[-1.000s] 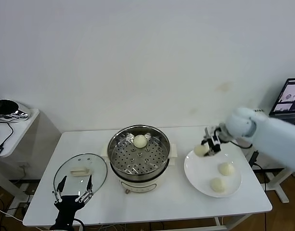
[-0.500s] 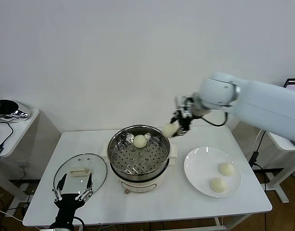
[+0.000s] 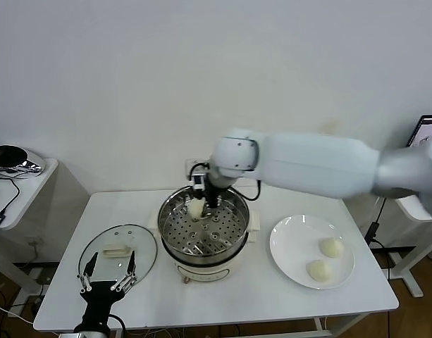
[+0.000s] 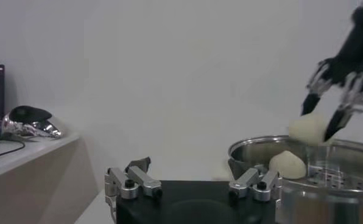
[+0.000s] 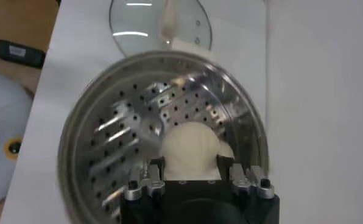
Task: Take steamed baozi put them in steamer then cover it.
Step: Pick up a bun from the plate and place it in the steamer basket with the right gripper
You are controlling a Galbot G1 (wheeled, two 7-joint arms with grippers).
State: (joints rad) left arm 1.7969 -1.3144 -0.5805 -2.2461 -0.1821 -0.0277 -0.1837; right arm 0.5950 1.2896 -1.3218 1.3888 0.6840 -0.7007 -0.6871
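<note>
One smooth, cream-white round baozi (image 3: 196, 208) is grasped by the right gripper's (image 3: 199, 204) fingers over the shiny perforated steel steamer (image 3: 175, 236) mid-surface. Two more baozi lie on the flat white plate (image 3: 289, 243) toward the right edge. The left gripper (image 3: 106, 282), fingers spread, waits by the glass cover (image 3: 142, 243) at the left front.

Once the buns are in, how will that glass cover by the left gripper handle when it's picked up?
The cover is clear glass with a metal rim, so probably rigid, fairly heavy and breakable if dropped. It lies flat on the table, so it likely won't roll. Its raised cream handle looks like the safest grasp; the smooth glass itself probably slips. The left gripper sits open beside it.
</note>
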